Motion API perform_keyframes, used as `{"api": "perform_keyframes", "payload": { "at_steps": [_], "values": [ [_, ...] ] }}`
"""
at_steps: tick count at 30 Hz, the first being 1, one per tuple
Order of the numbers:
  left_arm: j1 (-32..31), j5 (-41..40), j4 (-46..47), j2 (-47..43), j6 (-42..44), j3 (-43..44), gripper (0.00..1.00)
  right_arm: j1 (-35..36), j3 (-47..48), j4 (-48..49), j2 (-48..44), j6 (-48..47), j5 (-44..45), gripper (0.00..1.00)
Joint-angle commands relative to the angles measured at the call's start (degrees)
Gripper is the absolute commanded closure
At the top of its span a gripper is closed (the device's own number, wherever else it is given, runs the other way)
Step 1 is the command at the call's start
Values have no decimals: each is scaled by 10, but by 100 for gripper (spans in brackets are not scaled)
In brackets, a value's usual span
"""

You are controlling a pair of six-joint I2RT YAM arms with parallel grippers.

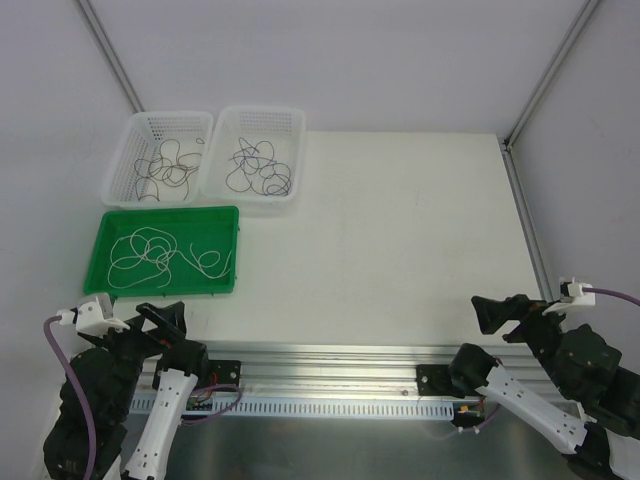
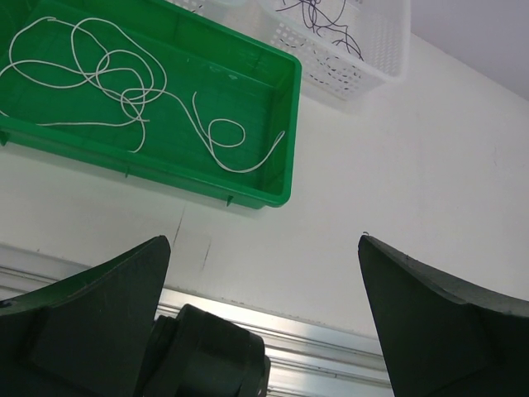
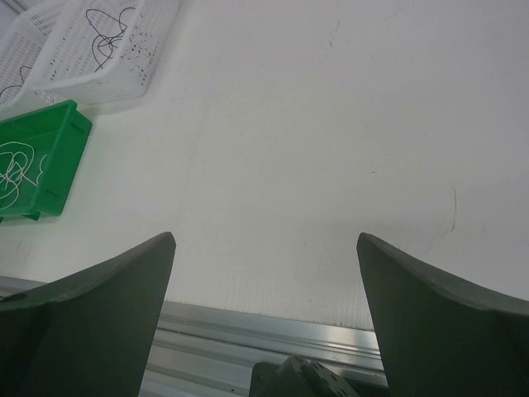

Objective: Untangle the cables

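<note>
White cables lie in loose loops in a green tray at the left; they also show in the left wrist view. Brownish and dark cables lie in the left white basket. Dark purple-black cables lie tangled in the right white basket. My left gripper is open and empty at the near left table edge, just below the tray. My right gripper is open and empty at the near right edge, far from the cables.
A metal rail runs along the near table edge between the arm bases. Frame posts stand at the back corners. The white table stretches right of the containers.
</note>
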Motion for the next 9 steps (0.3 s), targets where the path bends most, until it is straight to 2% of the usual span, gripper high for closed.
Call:
{"api": "perform_keyframes", "payload": {
  "at_steps": [1,9],
  "values": [
    [-4,-14,0,-96,-11,10,1,2,-1,16,-51,-11,-2,3],
    [-4,-11,-2,-97,-10,7,1,2,-2,20,-47,-14,0,3]
  ]
}}
